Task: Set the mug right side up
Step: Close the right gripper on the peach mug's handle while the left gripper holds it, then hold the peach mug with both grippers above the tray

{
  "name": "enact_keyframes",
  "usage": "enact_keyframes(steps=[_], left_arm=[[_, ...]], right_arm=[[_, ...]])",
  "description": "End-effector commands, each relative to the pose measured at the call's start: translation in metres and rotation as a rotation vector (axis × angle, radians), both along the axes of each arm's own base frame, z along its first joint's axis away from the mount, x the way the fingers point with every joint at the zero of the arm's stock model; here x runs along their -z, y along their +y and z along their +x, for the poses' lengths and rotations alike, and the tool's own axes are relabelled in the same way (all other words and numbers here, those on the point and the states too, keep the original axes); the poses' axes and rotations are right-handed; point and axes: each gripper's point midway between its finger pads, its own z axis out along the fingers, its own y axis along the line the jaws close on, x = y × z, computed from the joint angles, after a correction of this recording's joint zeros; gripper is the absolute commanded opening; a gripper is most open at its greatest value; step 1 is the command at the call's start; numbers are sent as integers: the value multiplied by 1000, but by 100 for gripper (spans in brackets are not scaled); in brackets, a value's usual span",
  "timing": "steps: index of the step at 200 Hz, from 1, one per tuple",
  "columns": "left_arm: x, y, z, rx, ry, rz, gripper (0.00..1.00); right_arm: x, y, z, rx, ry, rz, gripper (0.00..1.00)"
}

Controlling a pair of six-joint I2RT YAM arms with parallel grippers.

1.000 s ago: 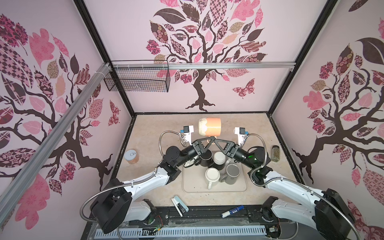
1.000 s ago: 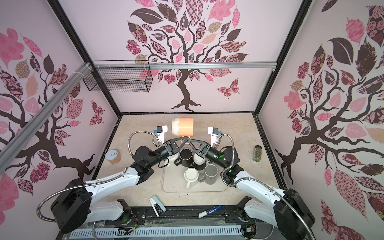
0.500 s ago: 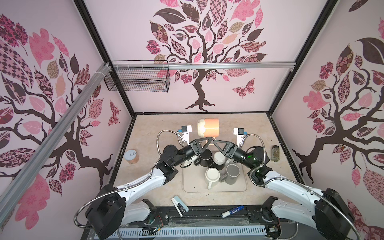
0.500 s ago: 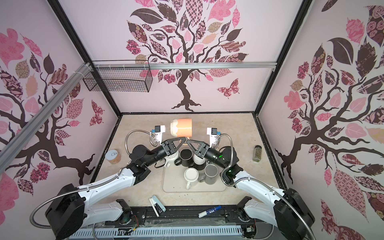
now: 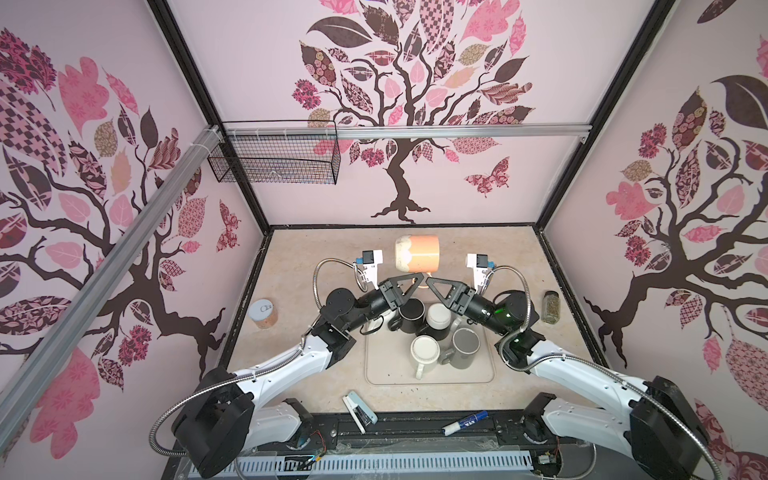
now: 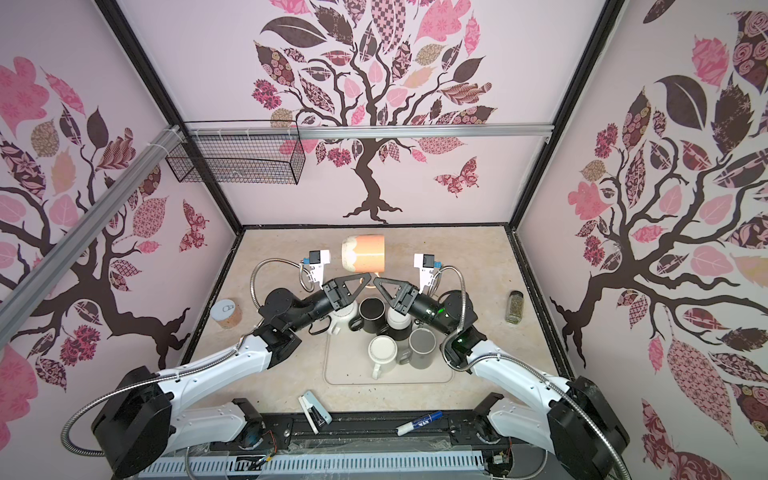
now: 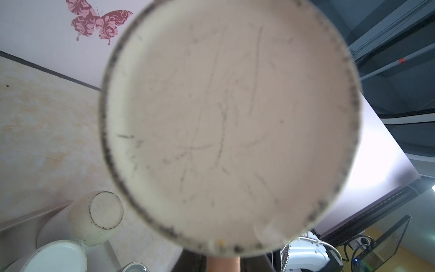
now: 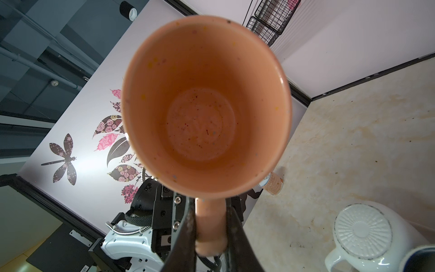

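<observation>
Mug (image 5: 417,253) (still sideways) unmoved; right hand grips it.

— What does the mug (image 5: 419,253) look like?
— Orange outside, with a cream band at the bottom that meets the orange in a zigzag. The right wrist view shows an orange, speckled inside (image 8: 204,106). The left wrist view shows a cream base (image 7: 230,117), scuffed, with a dark ring.
— And its pose?
— In both top views it is up in the air on its side (image 6: 365,252), base to the left, mouth to the right. It is held by the handle (image 8: 209,226).
</observation>
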Motion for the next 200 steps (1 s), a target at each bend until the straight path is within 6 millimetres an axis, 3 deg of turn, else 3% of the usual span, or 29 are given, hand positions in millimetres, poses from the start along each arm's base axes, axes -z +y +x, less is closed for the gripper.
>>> enact_keyframes(steps=[1,31,200], left_arm=[[-40,6,-4,9,-102,-115,0],[-39,5,-4,17,-101,-129,0],[-40,-4,-17,74,-107,-129,0]], right_arm=[[-31,1,-3,-6,-110,29,9],[-38,0,0,8,-115,42,17],[-44,7,12,5,-86,75,29]])
